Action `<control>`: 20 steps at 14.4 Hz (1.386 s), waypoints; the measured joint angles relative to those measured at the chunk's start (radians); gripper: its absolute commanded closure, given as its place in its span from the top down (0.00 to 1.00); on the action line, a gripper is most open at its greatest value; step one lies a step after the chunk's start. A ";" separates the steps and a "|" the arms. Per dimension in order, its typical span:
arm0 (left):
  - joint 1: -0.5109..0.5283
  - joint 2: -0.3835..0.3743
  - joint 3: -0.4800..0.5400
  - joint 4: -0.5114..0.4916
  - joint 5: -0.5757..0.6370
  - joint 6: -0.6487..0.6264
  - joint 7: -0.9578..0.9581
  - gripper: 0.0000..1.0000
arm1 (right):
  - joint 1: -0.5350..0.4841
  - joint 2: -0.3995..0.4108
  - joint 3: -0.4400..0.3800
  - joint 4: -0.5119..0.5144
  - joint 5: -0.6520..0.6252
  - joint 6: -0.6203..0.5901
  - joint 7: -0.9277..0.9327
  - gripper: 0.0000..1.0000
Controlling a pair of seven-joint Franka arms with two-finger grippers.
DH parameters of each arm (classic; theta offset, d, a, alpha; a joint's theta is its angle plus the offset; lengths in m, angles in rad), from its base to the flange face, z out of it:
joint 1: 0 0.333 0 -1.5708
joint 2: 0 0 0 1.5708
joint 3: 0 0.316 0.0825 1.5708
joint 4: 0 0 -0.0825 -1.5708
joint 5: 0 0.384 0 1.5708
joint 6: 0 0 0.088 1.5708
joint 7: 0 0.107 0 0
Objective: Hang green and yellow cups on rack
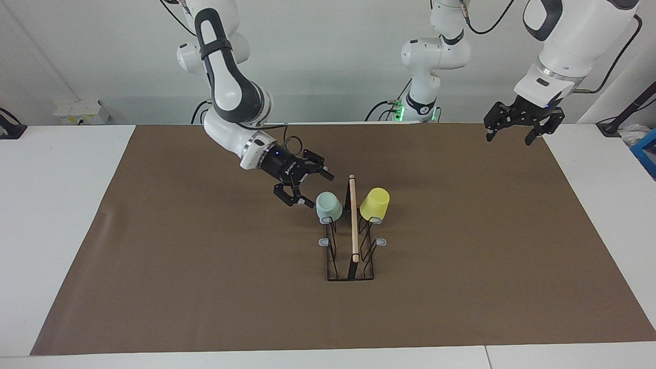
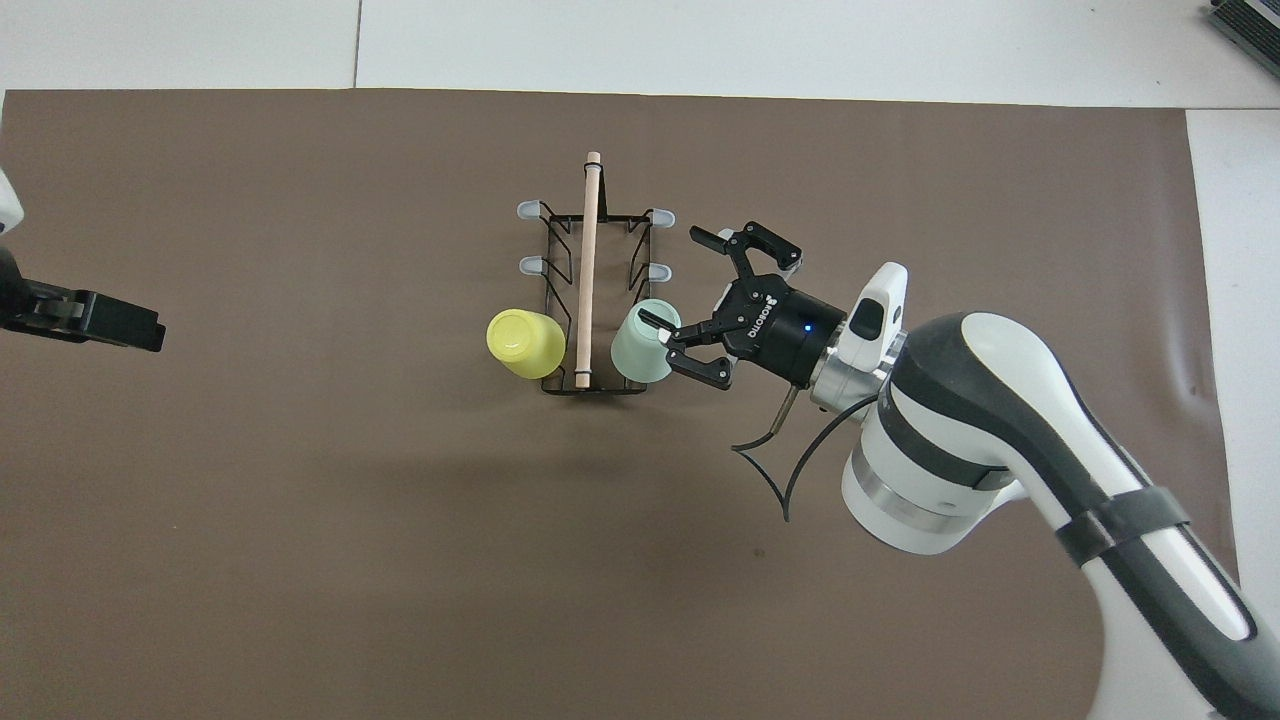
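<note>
Mid-frame, the green cup [image 1: 328, 206] and yellow cup [image 1: 374, 203] hang on the rack [image 1: 350, 259]. The right claw [image 1: 311, 190], fingers apart, is beside the green cup; the left claw [image 1: 514, 136], apart, waits at upper right.

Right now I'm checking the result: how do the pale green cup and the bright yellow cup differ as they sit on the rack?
The pale mint green plastic cup hangs on the black wire rack toward the right arm's end; the bright yellow plastic cup hangs toward the left arm's end. The open right hand is beside the green cup; no hand is near the yellow one. Both sit upside down on the prongs nearest the robots.
</note>
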 measured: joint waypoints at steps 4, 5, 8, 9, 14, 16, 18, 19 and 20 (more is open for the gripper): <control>0.000 0.000 -0.001 0.000 0.000 0.000 0.000 1.00 | -0.032 -0.016 -0.003 0.021 -0.194 0.001 0.085 1.00; 0.000 0.000 -0.002 0.000 0.000 0.000 0.000 1.00 | -0.039 -0.017 -0.004 0.021 -0.231 0.002 0.086 1.00; 0.000 0.000 -0.002 0.000 0.000 0.000 0.000 1.00 | -0.075 -0.017 -0.005 0.025 -0.396 0.001 0.091 1.00; 0.000 0.000 -0.002 0.000 0.000 0.000 0.000 1.00 | -0.087 -0.017 -0.005 0.026 -0.441 0.001 0.092 1.00; -0.002 0.000 -0.005 0.000 0.000 0.000 0.000 1.00 | -0.128 -0.017 -0.006 0.026 -0.692 -0.003 0.094 1.00; -0.002 0.000 -0.004 0.000 0.000 0.000 0.000 1.00 | -0.152 -0.017 -0.007 0.026 -0.798 -0.017 0.094 1.00; -0.001 0.000 -0.001 0.000 0.000 0.000 0.000 1.00 | -0.180 -0.017 -0.007 0.026 -0.913 -0.042 0.094 1.00; -0.001 0.000 0.000 0.000 0.000 0.000 0.000 1.00 | -0.193 -0.017 -0.008 0.026 -0.964 -0.060 0.094 1.00; 0.000 0.000 0.001 0.000 0.000 0.000 0.000 1.00 | -0.208 -0.017 -0.008 0.026 -1.016 -0.079 0.094 1.00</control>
